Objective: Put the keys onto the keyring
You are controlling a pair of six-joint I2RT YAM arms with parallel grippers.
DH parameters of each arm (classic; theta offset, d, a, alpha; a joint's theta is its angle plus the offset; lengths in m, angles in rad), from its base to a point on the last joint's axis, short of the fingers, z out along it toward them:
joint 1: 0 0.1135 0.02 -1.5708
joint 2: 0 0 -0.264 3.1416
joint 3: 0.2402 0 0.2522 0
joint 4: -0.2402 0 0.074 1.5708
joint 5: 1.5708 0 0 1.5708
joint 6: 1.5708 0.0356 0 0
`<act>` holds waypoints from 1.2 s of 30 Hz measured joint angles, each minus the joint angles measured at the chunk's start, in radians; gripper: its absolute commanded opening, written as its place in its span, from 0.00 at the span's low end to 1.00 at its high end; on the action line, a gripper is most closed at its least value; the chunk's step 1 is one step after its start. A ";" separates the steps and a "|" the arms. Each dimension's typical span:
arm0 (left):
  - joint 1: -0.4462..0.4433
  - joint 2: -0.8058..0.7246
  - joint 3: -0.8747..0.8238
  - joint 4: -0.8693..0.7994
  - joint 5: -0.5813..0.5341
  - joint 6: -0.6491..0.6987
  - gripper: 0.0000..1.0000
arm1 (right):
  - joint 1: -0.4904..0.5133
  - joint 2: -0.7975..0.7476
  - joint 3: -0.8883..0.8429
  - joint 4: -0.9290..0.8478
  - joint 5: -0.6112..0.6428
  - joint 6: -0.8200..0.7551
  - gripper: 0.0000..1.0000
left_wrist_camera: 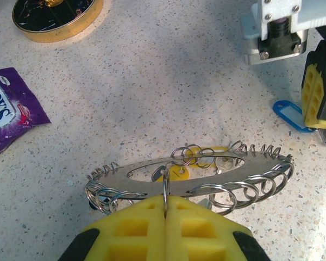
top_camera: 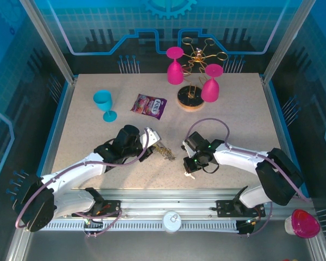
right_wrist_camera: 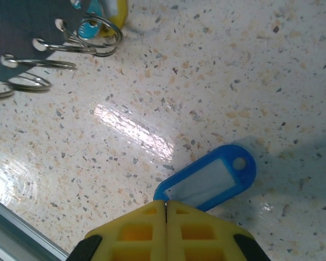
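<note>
Speckled table [top_camera: 233,109] fills the cell. The left claw [left_wrist_camera: 164,202] is clenched on the keyring [left_wrist_camera: 125,184] rim, holding it up near the middle. The right claw [right_wrist_camera: 166,205] is clenched at a blue tag [right_wrist_camera: 206,182] corner, and so thin a bite could slip and drop the key.

The top camera looks down from high behind the arms [top_camera: 70,174]. The wrist cameras sit close behind the left claw [left_wrist_camera: 164,204] and right claw [right_wrist_camera: 166,206], facing the table [left_wrist_camera: 152,98]. Both show the blue tag [right_wrist_camera: 206,182].

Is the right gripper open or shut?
Shut. The right gripper shows yellow pads pressed together, no gap, at the blue tag.
</note>
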 measured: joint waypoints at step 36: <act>-0.004 -0.049 -0.069 0.132 0.215 0.013 0.00 | 0.013 -0.233 0.019 0.467 -0.315 -0.429 0.00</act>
